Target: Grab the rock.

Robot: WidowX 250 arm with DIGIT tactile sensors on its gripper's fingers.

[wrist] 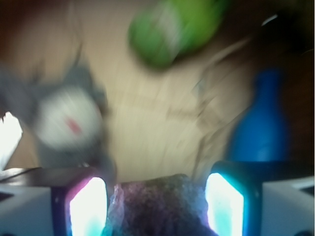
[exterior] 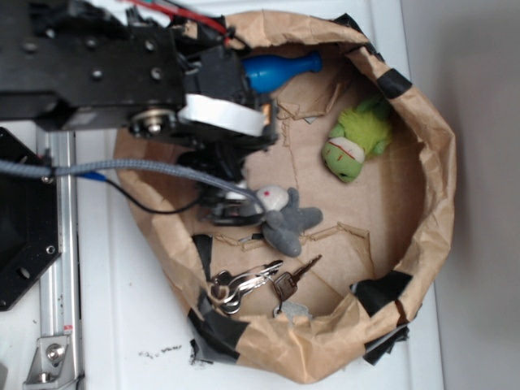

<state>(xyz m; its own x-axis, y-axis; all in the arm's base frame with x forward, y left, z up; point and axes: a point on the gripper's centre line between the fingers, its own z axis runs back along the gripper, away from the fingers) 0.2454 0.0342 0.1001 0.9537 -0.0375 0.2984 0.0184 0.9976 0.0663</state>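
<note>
Between the tool's (wrist: 156, 196) lit fingers (wrist: 87, 206) sits the rock (wrist: 157, 206); contact unclear

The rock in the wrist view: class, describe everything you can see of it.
The rock is a dark, brownish-grey lump with a rough, pitted surface and a humped top edge. It sits at the bottom of the wrist view, between the two glowing fingers of the end effector, filling most of the gap. Whether the fingers press on it cannot be told. Its lower part is cut off. The exterior view hides it.
</note>
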